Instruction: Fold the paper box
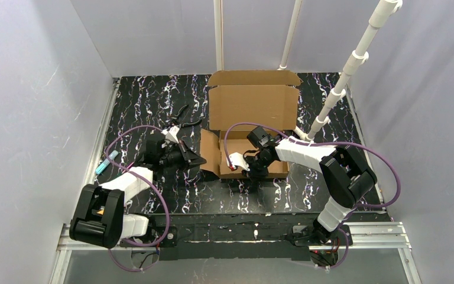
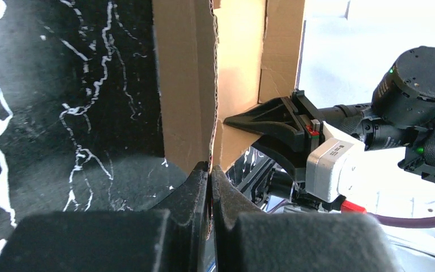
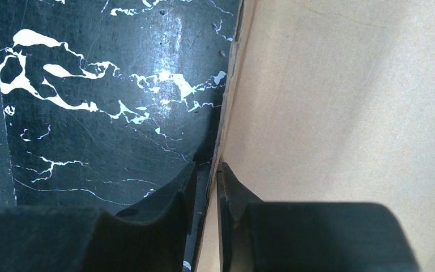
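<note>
Two grips: both arms hold the paper box (image 1: 251, 106) at once, each on a different panel, which I judge is meant to steady one part while another is bent.
Box position: middle of the bench (image 1: 153, 100), nearer its near edge than its far edge, with the base flat on the surface.
Lid: the lid (image 1: 253, 103) stands upright on the far side, open and untucked.
Left end effector: the left end effector (image 2: 210, 170) is clamped flat on the raw edge of the side flap (image 1: 208, 151), with its fingers pressed together over the corrugated sheet.
Reason for left hold: the flap splays out toward the left edge of the bench, so a pinch at its rim gives leverage to swing it up and inward.
Right end effector: the right end effector (image 3: 207, 170) straddles the front wall (image 1: 272, 168) with a narrow gap, one finger outside and one inside, gripping the board.
Reason for right hold: it likely keeps the near wall upright and stops the box from sliding.
Progress: judged early to midway; the walls are partly raised and the lid is not closed.
Nearby: a white pipe stand (image 1: 343, 77) rises just beside the far right corner of the box; a small black tool (image 1: 180, 115) lies left of the lid; a blue pen-like thing (image 1: 106, 161) sits at the left edge of the bench.
Obstacles: the two wrists are close together at the near left corner of the box, and the purple cables (image 1: 236, 127) loop over it, so they could crowd the flap's swing.
</note>
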{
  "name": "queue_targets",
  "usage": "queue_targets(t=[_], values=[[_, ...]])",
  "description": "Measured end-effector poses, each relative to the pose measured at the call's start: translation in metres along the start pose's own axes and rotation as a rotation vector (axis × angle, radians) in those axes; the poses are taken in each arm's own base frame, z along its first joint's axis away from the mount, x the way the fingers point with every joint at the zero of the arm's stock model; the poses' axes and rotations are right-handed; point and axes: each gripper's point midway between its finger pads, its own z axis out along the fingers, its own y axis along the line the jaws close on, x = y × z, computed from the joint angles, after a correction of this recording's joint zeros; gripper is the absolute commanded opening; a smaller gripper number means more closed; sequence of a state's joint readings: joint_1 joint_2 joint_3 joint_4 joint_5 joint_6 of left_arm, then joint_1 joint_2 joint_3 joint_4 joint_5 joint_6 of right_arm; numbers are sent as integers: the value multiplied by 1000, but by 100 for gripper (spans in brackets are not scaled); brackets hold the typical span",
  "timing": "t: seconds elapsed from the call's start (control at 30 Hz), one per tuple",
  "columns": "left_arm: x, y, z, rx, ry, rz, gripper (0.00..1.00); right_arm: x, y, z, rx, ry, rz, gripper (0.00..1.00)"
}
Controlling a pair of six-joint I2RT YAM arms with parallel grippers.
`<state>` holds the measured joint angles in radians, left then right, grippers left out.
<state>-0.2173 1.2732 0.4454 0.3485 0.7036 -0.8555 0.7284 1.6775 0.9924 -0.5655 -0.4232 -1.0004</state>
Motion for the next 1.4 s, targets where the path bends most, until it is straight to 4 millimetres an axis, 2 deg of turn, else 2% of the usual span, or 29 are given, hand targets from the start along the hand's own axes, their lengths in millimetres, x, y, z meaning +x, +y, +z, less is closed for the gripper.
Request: queue_targets(t=[0.23, 0.37, 0.5, 0.63, 0.8, 0.97, 1.1, 1.4], values=[[8, -11, 8, 18, 27, 38, 0, 0, 1, 0, -3, 0, 2, 28], [10, -15, 12, 23, 39, 48, 7, 0, 1, 0, -3, 0, 2, 28], [11, -16, 16, 23, 56, 43, 18, 0, 0, 0, -5, 1, 4, 28], [15, -8, 21, 2, 81, 28, 38, 0, 0, 0, -7, 2, 5, 28], [19, -3, 23, -5, 104, 24, 48, 0, 0, 0, -6, 2, 5, 28], [19, -11, 21, 27, 113, 44, 64, 0, 0, 0, -6, 2, 5, 28], [17, -20, 18, 52, 107, 61, 68, 0, 0, 0, -7, 2, 5, 28], [5, -45, 21, 170, 62, 59, 67, 0, 0, 0, -7, 2, 5, 28]])
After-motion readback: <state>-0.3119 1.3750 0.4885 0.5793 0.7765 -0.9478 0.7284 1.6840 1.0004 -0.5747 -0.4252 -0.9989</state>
